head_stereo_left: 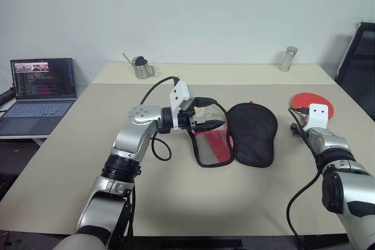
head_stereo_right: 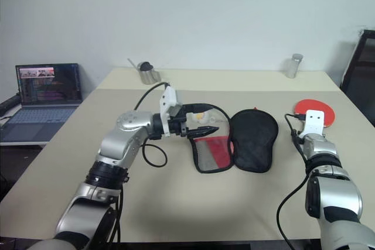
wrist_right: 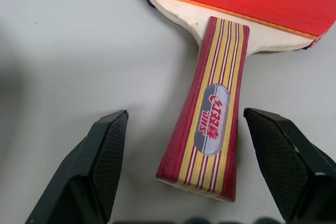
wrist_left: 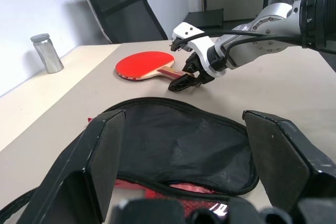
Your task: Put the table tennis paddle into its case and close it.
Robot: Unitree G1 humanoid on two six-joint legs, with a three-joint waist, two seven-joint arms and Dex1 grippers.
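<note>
The table tennis paddle [head_stereo_left: 312, 101] lies flat at the right of the table, red face away from me, its striped wooden handle [wrist_right: 212, 114] pointing back at my right gripper [wrist_right: 187, 121]. That gripper is open, one finger on each side of the handle's end, not touching it. The case [head_stereo_left: 253, 133] lies unzipped and spread in the table's middle, with a black half on the right and a red mesh half [head_stereo_left: 212, 147] on the left. My left gripper [head_stereo_left: 215, 123] hovers open well above the mesh half and points right, nothing between its fingers [wrist_left: 100, 150].
A laptop [head_stereo_left: 41, 89] sits open on a side surface at far left. At the back of the beige table [head_stereo_left: 176, 203] stand a small metal pitcher [head_stereo_left: 140, 68] and a metal tumbler [head_stereo_left: 287, 58]. A black chair [head_stereo_left: 360, 62] is beyond the right edge.
</note>
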